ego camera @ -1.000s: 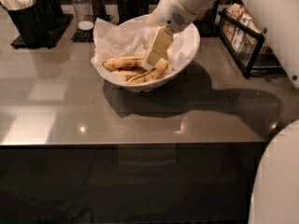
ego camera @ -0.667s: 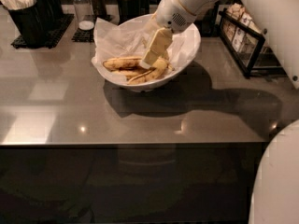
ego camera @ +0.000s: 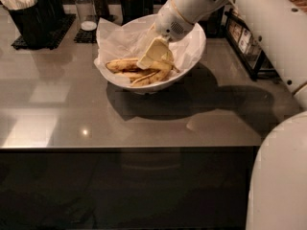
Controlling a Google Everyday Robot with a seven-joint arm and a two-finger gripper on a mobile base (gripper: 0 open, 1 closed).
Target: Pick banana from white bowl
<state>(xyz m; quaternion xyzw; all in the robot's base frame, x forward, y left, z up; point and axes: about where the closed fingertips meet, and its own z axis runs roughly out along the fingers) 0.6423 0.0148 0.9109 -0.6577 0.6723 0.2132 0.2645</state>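
Your gripper (ego camera: 153,56) sits low in the white bowl (ego camera: 144,87), wide or narrow you can't tell, and the banana (ego camera: 122,64) lies sideways just left of it.

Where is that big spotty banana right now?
The banana lies in the left part of the white bowl, at the back of the table, with the end effector down in the bowl at its right end.
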